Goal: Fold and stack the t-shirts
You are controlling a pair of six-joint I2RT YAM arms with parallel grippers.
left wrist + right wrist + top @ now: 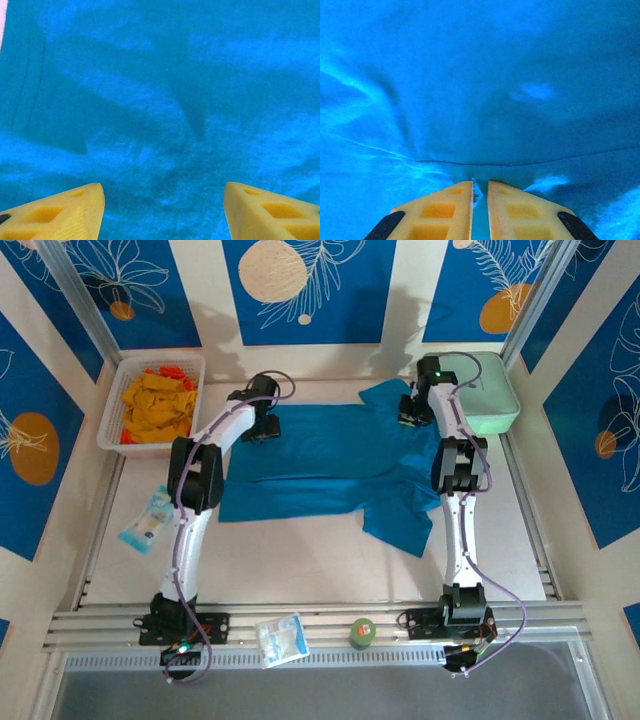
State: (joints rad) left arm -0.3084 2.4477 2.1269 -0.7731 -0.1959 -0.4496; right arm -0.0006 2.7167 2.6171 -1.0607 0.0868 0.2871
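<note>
T-shirt [330,455] partly covered at both ends: left end crossed by the left arm, right end by the right arm, neckline not made out from above. Jaw gaps hard to judge from above, with the dark gripper bodies in the way. Cut off in both wrist views, cloth running past nearly every edge. From the left wrist, a sliver of pale desk at the upper left corner, beside a stitched seam line. Contents of the clear packet [150,520] by the desk's left edge too small to tell.

Solid teal-blue, far larger than either gripper. Spread across the far half of the desk [320,565], long way running left to right. Mostly flat, with soft wrinkles. One short sleeve toward the far right corner, the other toward the near edge. Far right sleeve just beside the mint-green case [490,405].

Left gripper [262,423] [164,186] low over the left end, fingers spread wide, released, only flat cloth below. Right gripper [415,410] [480,183] at the far right sleeve, drawn to a narrow slit and closing over a thin ridge of t-shirt, cloth puckered toward the fingertips.
</note>
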